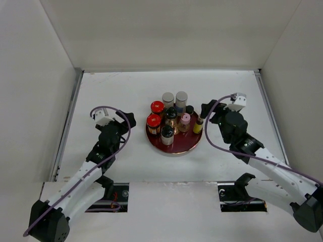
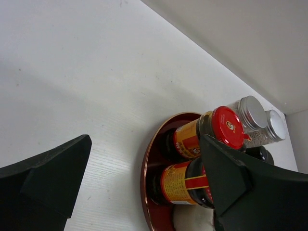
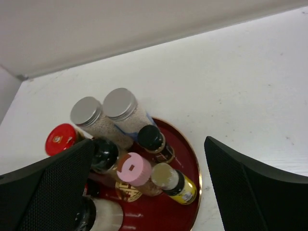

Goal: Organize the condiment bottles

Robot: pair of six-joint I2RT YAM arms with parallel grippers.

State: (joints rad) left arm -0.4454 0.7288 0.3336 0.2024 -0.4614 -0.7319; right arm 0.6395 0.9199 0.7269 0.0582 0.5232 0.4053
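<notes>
The condiment bottles (image 1: pixel 171 118) stand grouped on a round dark-red tray (image 1: pixel 184 144). At the back are two silver-capped jars (image 1: pixel 174 98), on the left two red-capped jars (image 1: pixel 155 114), with a pink-capped one (image 1: pixel 185 119) and a yellow-bodied one (image 1: pixel 198 126) on the right. My left gripper (image 1: pixel 129 120) is open just left of the tray and holds nothing. In its wrist view the red-capped jars (image 2: pixel 192 144) lie by its right finger (image 2: pixel 240 187). My right gripper (image 1: pixel 206 110) is open at the tray's right, also empty. Its wrist view shows the pink cap (image 3: pixel 134 168) and yellow bottle (image 3: pixel 180 184) between the fingers, below them.
White walls close the table on the left (image 1: pixel 30 101), back (image 1: pixel 171 30) and right (image 1: pixel 298 75). A gold emblem (image 3: pixel 126 192) shows on the tray floor. White tabletop (image 1: pixel 171 166) lies between the tray and the arm bases.
</notes>
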